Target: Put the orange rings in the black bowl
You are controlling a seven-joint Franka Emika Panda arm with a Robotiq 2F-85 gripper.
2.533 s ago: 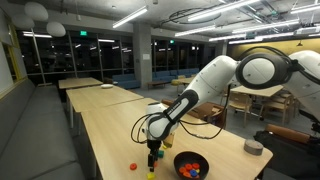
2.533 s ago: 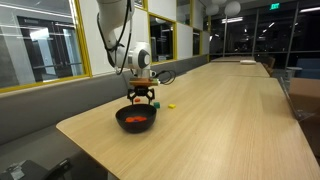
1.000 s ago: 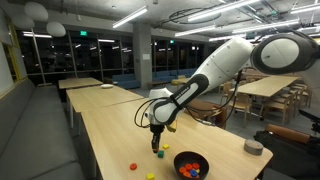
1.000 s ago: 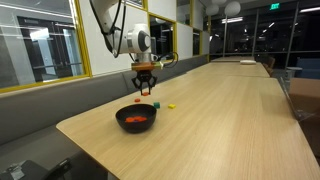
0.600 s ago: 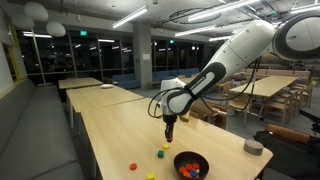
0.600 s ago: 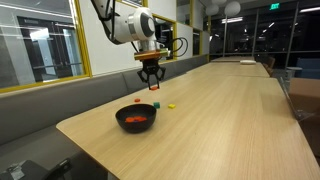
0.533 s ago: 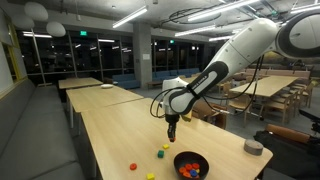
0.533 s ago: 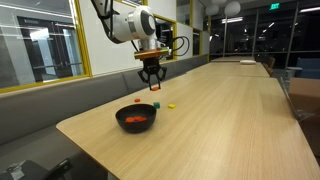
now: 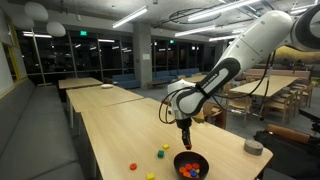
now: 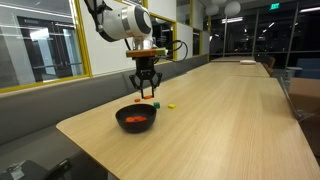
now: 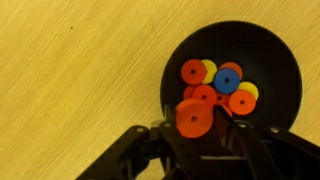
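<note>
Since a couple of seconds ago the arm has lifted off the bench, where it was down among the loose pieces, and swung over so it now hangs above the bowl.

In an exterior view the gripper (image 9: pixel 185 146) points straight down over the black bowl (image 9: pixel 190 165), clear of the rim. A small red piece (image 9: pixel 132 167) and a few yellowish pieces (image 9: pixel 163 151) lie on the bench (image 9: pixel 110 130), well apart from the bowl. From here I can't tell what the gripper is carrying, it's too small.

Seen from the opposite side in an exterior view, the gripper (image 10: pixel 144 93) hovers just above and slightly behind the black bowl (image 10: pixel 136 118), with one yellow piece (image 10: pixel 171 105) sitting on the bench (image 10: pixel 230 110) nearby. Some orange shows inside the bowl.

The wrist view settles it. The gripper (image 11: pixel 195 128) is pinching an orange ring (image 11: pixel 194 119) between its fingers, held flat and facing the camera. Below it, the black bowl (image 11: pixel 282 62) already has several orange rings (image 11: pixel 193 72) in it, plus a blue ring (image 11: pixel 227 80) and a couple of yellow rings (image 11: pixel 208 68).

My guess is it's still near the bowl's edge and about to lower so the ring lands among the others instead of bouncing off the rim. It looks about ready to let go.
</note>
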